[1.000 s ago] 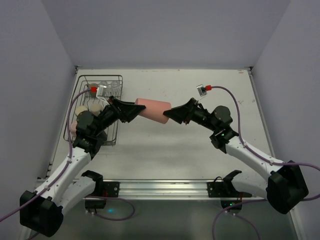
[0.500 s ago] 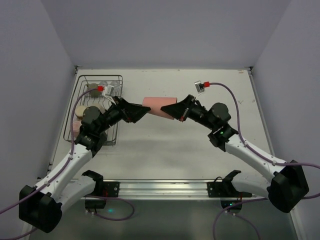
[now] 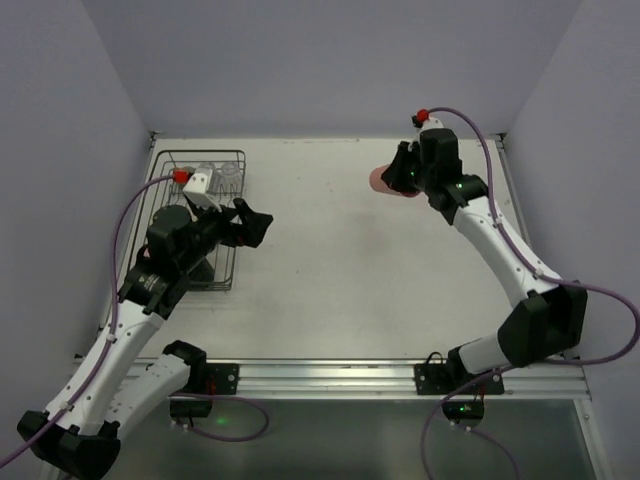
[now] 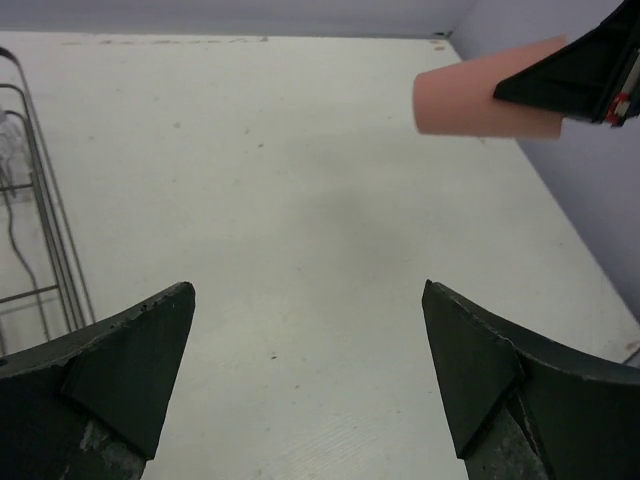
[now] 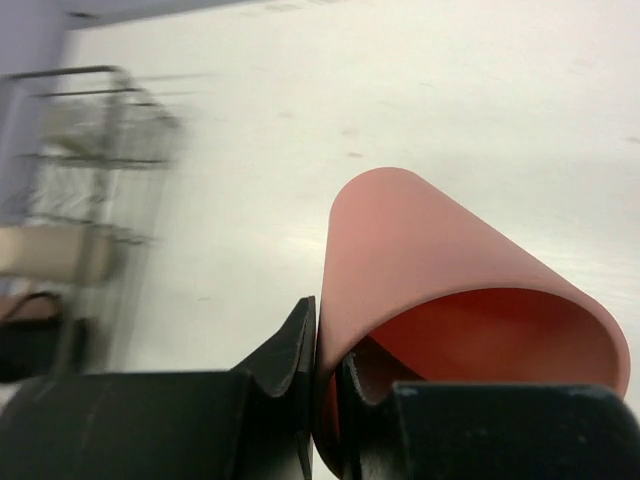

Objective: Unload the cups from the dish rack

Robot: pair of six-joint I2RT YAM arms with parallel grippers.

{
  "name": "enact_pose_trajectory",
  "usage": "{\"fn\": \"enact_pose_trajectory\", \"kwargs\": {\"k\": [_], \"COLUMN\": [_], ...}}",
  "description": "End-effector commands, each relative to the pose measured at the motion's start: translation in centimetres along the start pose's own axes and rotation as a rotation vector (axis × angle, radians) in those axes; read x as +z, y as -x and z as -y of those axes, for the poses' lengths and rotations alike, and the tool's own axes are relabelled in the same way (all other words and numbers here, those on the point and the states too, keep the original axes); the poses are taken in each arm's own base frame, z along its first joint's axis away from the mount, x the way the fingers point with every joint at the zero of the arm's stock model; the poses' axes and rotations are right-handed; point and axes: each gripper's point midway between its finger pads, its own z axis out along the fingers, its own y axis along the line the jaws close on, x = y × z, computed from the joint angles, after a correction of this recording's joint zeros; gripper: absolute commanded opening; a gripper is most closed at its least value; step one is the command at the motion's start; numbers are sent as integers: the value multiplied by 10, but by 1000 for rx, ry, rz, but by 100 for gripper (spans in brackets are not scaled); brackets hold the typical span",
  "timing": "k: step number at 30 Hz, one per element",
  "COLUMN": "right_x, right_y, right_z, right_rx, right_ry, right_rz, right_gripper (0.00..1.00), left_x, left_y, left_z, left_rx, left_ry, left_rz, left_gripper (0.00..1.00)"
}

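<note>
My right gripper [image 3: 398, 178] is shut on the rim of a salmon-pink tumbler [image 3: 383, 181], one finger inside it and one outside. It holds the tumbler on its side above the table's back right. The same tumbler [image 5: 430, 260] fills the right wrist view, pinched at my right gripper [image 5: 328, 330], and the tumbler [image 4: 470, 100] also shows at the top right of the left wrist view. My left gripper [image 3: 255, 222] stands wide open and empty beside the dish rack [image 3: 205, 153], over bare table [image 4: 308, 300]. Clear glasses [image 3: 225, 172] stand in the rack's far end; my left arm hides other cups.
The wire rack [image 4: 50, 220] lies along the table's left side, next to the left wall. In the right wrist view a beige cup [image 5: 50, 252] and a black mug [image 5: 30, 335] show blurred in the rack. An aluminium rail [image 3: 330, 375] runs along the near edge.
My left gripper let go of the pink tumbler, opened wide and drew back toward the rack. My right gripper shut on the tumbler's rim and carried it to the back right.
</note>
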Motion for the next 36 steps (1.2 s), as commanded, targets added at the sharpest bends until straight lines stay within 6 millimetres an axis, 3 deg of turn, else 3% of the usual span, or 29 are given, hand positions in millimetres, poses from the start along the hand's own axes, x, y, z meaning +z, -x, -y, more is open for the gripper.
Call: {"fn": "enact_pose_trajectory", "kwargs": {"k": [1,2,3,4,7,10,13,21,25,28,32,33,36], "right_x": [2,0,13,12,34,42,49,71,77,73,60,55,42], "right_y": [-10,-13,-23,-8,-2,2,-8,-22,-23,-19,-2,2,29], "right_z": [94,112,131,139,164,188,215,235,231,229,219,215,192], "right_rx": [-161,-183,-190,-182,-171,-171,-184,-218,-220,-225,-215,-210,-195], "right_ry": [-424,-488,-537,-564,-595,-636,-699,-715,-678,-674,-683,-678,-621], "right_rz": [-184,-241,-308,-306,-356,-385,-441,-509,-508,-485,-429,-412,-299], "right_gripper": [0,0,0,0,0,0,0,2,7,19,46,59,76], "left_x": [-12,-12,-13,-14,-14,-12,-13,-17,-17,-18,-27,-30,-39], "left_y": [-24,-28,-29,-29,-33,-40,-42,-39,-39,-40,-43,-43,-47], "left_z": [-35,-42,-45,-45,-52,-56,-60,-76,-87,-93,-102,-103,-109], "left_rx": [106,108,110,111,113,122,139,133,120,111,89,70,42], "left_ry": [155,184,194,193,219,227,258,364,427,475,544,556,610], "left_rz": [-74,-74,-69,-63,-45,-54,-57,-50,-52,-70,-86,-84,-95], "left_gripper": [100,100,100,100,100,100,100,100,100,100,100,100,100]}}
